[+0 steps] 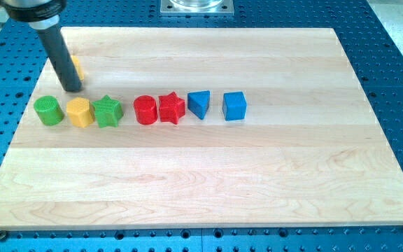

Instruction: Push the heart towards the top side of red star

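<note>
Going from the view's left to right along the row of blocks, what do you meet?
green cylinder → yellow block → green star → red cylinder → red star → blue triangular block → blue cube

Yellow heart [78,67] mostly hidden behind rod, well apart at 10 o'clock from red star [172,108], lying flat behind the row's left end.

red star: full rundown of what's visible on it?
The red star is a small, chunky, matte block with blunt points, plastic by the look of it. It lies flat on the wooden board, in the row of blocks near the view's upper left. The red cylinder-like block sits right against its left side, seemingly touching; the blue triangular block is close on its right with a thin gap. My tip is far off to the view's left, not touching it.
</note>
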Tool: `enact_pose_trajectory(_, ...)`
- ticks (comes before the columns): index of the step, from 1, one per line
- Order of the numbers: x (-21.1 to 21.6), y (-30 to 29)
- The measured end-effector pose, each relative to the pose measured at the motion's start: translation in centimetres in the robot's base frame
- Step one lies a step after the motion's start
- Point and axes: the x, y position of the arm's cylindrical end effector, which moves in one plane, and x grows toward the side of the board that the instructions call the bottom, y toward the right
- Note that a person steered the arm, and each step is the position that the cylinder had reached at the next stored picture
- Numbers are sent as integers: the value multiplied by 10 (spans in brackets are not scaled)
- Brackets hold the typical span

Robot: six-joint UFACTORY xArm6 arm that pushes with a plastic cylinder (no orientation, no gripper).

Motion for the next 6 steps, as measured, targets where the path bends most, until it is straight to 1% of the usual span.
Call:
enact_pose_trajectory(1,-35,-54)
enact_pose_trajectory(2,-57,14)
enact_pose_trajectory(3,6,81)
enact_pose_trajectory(4,-28,35)
enact_pose_trajectory(5,22,4)
enact_pose_trajectory(6,37,53)
